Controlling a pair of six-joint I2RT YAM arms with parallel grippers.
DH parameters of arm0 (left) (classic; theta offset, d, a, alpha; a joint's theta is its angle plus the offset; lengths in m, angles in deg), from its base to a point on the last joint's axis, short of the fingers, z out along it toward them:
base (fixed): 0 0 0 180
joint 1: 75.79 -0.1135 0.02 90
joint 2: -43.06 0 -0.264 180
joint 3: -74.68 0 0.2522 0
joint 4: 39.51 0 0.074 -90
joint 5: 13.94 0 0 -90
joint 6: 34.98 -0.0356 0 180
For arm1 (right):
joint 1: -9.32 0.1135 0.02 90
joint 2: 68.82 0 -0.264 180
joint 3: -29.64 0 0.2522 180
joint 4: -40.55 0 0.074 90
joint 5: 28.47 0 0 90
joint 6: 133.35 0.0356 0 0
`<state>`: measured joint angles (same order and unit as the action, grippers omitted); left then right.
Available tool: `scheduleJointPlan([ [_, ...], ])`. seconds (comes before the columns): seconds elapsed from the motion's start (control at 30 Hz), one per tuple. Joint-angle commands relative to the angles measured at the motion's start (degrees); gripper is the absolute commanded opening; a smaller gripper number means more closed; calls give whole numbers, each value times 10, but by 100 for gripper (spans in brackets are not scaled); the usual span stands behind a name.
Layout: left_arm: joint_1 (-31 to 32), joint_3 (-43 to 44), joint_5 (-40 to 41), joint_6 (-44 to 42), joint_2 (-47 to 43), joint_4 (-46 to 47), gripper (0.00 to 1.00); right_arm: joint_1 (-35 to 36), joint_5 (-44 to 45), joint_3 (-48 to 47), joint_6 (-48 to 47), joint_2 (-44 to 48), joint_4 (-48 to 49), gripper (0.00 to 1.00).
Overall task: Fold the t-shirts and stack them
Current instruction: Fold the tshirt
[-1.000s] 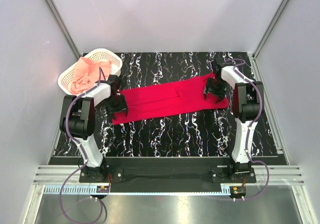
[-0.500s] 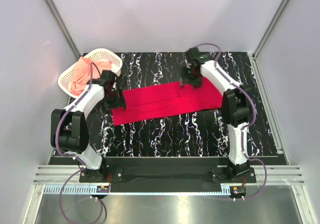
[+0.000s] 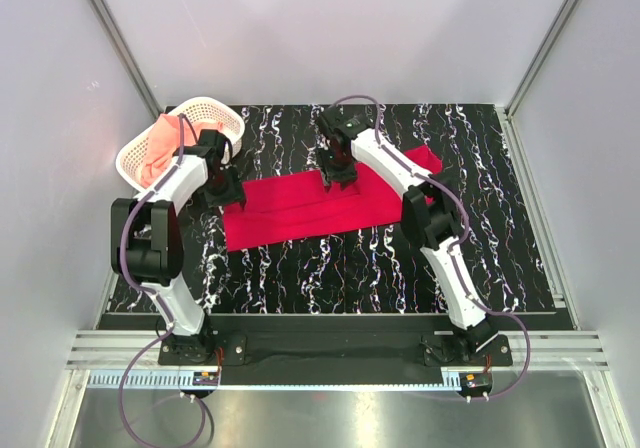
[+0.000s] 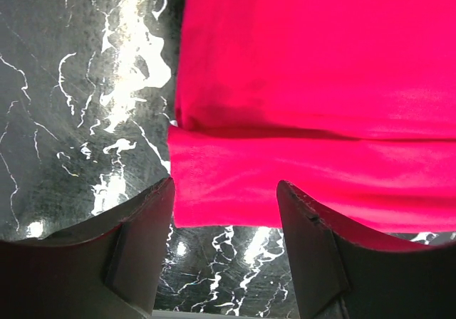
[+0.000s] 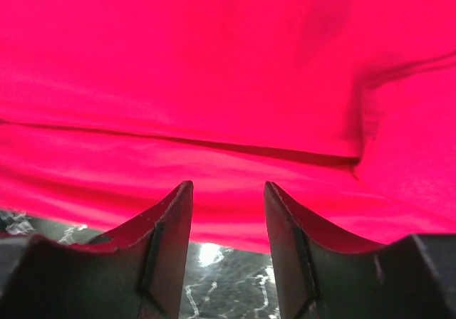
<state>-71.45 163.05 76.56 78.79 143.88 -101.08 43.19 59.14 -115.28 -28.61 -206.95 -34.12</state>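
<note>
Across the black marbled table [image 3: 350,268], shows the plain crimson-red cloth t-shirt [image 3: 330,208] lying flat, long axis left-right, left gripper [image 4: 223,191], jaws apart, over its left end, right gripper [image 5: 228,191], jaws apart, mid-length at the far edge.

Cut off / hidden
Both wrist views crop red shirt [image 4: 320,84]; basket [image 3: 228,116] and left arm [image 3: 178,180] half hide pink shirt [image 3: 158,153].

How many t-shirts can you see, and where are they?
2. The red t-shirt lies flat across the table; the pink t-shirt is bunched in the white basket, far left. Others might hide beneath it.
</note>
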Motion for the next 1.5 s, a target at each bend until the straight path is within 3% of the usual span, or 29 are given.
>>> scheduleJointPlan([
  [0.0, -6, 26, 25, -14, 1, 11, 65, 11, 59, -17, -3, -6, -29, 52],
  [0.27, -26, 16, 30, -38, 4, 17, 63, 23, 76, -2, -10, -27, -25, 47],
  [0.5, -34, 3, 0, -36, 10, 28, 52, 22, 91, 5, -24, -40, -21, 40],
  [0.87, -34, -24, -42, -16, 2, 41, 52, 22, 97, -5, -31, -68, -14, 39],
  [1.2, -34, -48, -40, -7, -1, 43, 51, 22, 107, -10, -31, -75, -17, 15],
  [1.3, -34, -57, -38, -7, -3, 45, 51, 22, 112, -2, -31, -61, -12, 17],
  [1.43, -34, -68, -45, -6, -5, 49, 51, 22, 116, 8, -32, -50, -14, 37],
  [1.47, -34, -70, -48, -5, -9, 50, 51, 23, 118, 7, -33, -49, -16, 37],
])
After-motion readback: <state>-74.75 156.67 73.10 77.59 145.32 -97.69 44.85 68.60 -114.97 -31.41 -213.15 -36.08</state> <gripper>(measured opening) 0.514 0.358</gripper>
